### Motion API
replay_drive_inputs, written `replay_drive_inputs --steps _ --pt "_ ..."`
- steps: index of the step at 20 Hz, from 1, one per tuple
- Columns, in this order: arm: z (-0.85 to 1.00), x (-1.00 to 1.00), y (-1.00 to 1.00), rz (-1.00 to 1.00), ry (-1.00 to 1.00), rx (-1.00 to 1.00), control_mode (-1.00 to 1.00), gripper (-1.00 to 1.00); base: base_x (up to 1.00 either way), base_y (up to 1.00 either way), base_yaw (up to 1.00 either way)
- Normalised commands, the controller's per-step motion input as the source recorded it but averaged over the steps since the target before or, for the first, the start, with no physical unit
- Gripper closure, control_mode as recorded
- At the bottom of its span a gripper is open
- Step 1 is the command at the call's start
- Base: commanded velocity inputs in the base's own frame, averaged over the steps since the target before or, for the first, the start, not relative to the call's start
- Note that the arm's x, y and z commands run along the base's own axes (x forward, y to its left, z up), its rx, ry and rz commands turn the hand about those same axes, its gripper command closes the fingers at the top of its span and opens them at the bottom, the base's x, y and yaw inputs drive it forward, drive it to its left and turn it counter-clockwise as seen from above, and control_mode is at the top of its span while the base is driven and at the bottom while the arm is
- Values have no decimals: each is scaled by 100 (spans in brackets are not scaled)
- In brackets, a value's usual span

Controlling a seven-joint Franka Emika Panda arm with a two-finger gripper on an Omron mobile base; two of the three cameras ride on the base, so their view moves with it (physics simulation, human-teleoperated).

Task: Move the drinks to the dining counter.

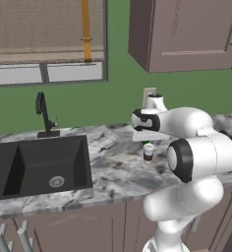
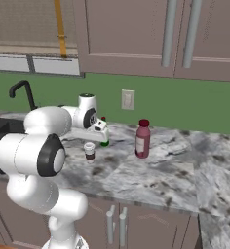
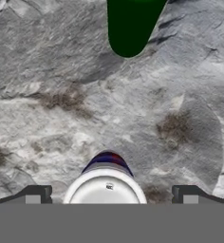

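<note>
A short white-topped cup (image 2: 89,151) stands on the marble counter beside the sink. My gripper (image 2: 97,133) hangs open just above it, pointing down. In the hand view the cup's white lid (image 3: 106,188) sits between the two fingertips (image 3: 38,195), which are apart from it on either side. In the left base view the cup (image 1: 148,153) shows just below the hand (image 1: 145,129). A slim dark-green bottle (image 2: 105,139) stands right behind the cup, partly hidden by the hand, and its base (image 3: 129,26) shows at the top of the hand view. The dining counter is out of view.
A dark-red bottle with a white label (image 2: 143,139) stands to the right of the cup. The black sink (image 1: 37,165) and its faucet (image 1: 44,115) lie to the left. Wall cabinets (image 2: 161,34) hang above, with a wall outlet (image 2: 128,99) behind the bottles.
</note>
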Motion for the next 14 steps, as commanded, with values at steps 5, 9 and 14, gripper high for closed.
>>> replay_drive_inputs --steps 5,9,14 --pt "-10 0 0 0 0 0 -100 -100 0 0 0" --pt "-22 0 0 0 0 0 -100 -100 0 0 0" --pt "-12 -1 0 0 0 0 -100 -100 0 0 0"
